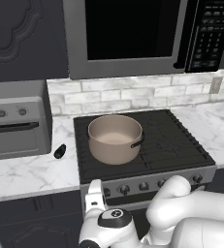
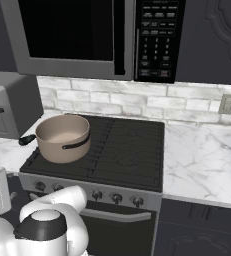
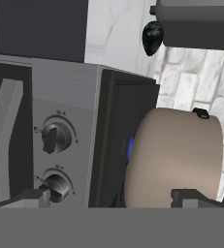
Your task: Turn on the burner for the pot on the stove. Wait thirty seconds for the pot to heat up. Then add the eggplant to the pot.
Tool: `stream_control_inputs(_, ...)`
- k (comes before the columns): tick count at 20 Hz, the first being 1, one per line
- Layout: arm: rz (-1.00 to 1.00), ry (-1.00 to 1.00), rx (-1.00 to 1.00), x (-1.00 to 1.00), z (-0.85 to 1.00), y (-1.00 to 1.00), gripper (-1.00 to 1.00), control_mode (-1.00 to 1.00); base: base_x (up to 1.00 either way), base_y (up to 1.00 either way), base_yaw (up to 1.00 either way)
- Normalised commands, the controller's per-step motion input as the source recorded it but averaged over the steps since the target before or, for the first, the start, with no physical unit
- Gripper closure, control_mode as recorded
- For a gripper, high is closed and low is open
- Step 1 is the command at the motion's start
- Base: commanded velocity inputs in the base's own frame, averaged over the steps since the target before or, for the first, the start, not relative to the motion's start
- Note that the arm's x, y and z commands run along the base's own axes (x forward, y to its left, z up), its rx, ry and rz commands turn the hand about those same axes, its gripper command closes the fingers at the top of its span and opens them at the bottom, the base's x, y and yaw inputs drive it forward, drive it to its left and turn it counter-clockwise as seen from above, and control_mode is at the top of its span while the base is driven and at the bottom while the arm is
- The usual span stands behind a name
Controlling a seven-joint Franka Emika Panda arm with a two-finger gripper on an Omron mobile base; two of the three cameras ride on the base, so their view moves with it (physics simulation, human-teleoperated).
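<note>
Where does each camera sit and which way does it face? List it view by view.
Left base view: behind the arm, on its left, looking forward and down at the stove, pot and eggplant; arm at lower right.
Right base view: behind, on its right, same stove and pot; arm at lower left.
Hand view: on the hand, rolled sideways, close on the stove's knobs and pot; open jaws at bottom.
Shared: all three show the pot.

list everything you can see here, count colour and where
pot: 1, tan, front-left of the cooktop
stove: 1, black grates, grey front with dark knobs, centre
eggplant: 1, near black, on the counter left of the stove
toaster oven: 1, grey, two knobs, on the left counter
microwave: 1, dark window, above the stove
counter: white marble, both sides of the stove
wall outlet: 1, pale, backsplash right
gripper: 1, dark tips, open, low by the stove's front
</note>
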Motion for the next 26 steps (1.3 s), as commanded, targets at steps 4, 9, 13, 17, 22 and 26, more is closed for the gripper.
stream_control_inputs(4, 0.00, 0.00, 0.00, 0.00, 0.00, 0.00, -1.00, -1.00, 0.00, 0.00, 0.00)
stream_control_inputs(9, 0.00, 0.00, 0.00, 0.00, 0.00, 0.00, -1.00, -1.00, 0.00, 0.00, 0.00)
stream_control_inputs(13, 0.00, 0.00, 0.00, 0.00, 0.00, 0.00, -1.00, -1.00, 0.00, 0.00, 0.00)
stream_control_inputs(17, 0.00, 0.00, 0.00, 0.00, 0.00, 0.00, -1.00, -1.00, 0.00, 0.00, 0.00)
stream_control_inputs(22, 0.00, 0.00, 0.00, 0.00, 0.00, 0.00, -1.00, -1.00, 0.00, 0.00, 0.00)
stream_control_inputs(26, 0.00, 0.00, 0.00, 0.00, 0.00, 0.00, -1.00, -1.00, 0.00, 0.00, 0.00)
